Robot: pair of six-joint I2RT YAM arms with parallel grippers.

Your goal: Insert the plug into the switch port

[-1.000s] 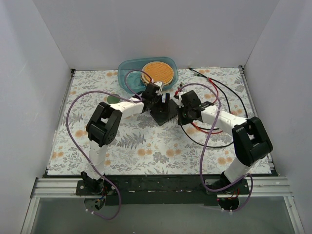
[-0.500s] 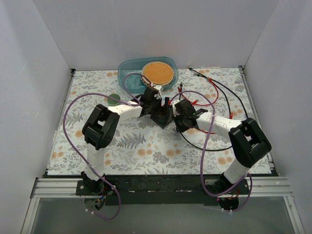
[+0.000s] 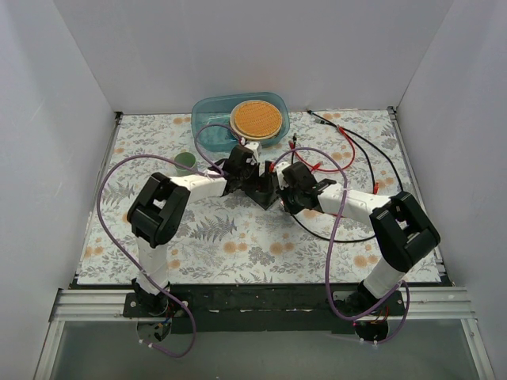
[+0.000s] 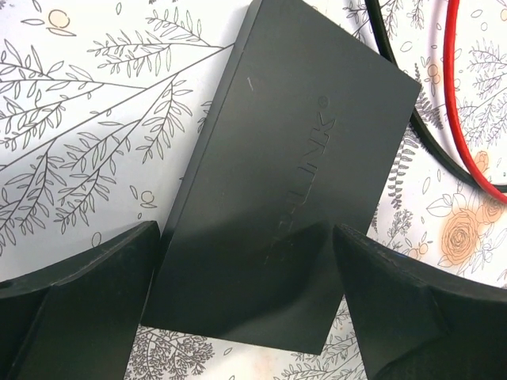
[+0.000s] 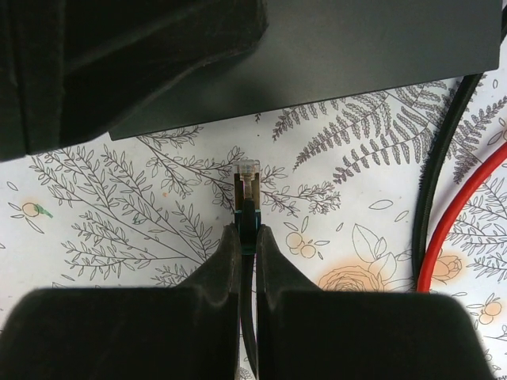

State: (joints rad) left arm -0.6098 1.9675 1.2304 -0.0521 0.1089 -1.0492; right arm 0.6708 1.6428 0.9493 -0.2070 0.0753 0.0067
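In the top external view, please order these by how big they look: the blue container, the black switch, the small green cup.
1. blue container
2. black switch, partly hidden by the end effectors
3. green cup

L gripper (image 4: 245, 261) agape, R gripper (image 5: 247, 237) clamped.

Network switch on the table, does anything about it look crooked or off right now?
The switch lies flat but skewed, edges diagonal in the left wrist view, between the open left gripper's fingers. The plug, pinched by the right gripper, is short of its edge. No damage visible.
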